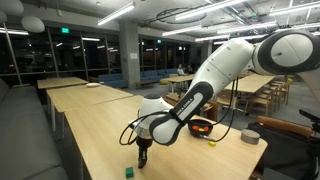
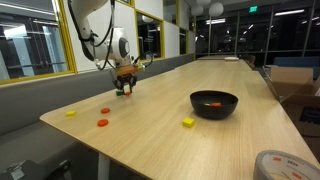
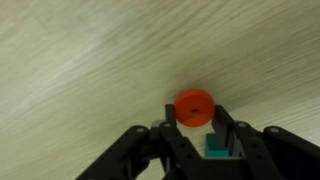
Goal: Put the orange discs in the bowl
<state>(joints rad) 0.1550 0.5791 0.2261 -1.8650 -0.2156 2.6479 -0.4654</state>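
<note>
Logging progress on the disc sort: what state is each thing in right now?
gripper: shut on held disc, down at the table.
bowl: upright, one orange disc inside.
two loose discs: flat on the table, outside the bowl.
green block: on the table by the gripper.

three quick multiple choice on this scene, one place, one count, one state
1. The green block lies: A on the table by the gripper; B on a shelf; C on the floor.
2. Orange discs lying loose on the table, away from the gripper: A none; B two; C six.
3. The gripper is: A wide open; B out of view; C shut on a disc.
Key: A, the wrist view shows it right beside the gripper; B, an exterior view shows two; C, the wrist view shows the disc pinched at its tip.
</note>
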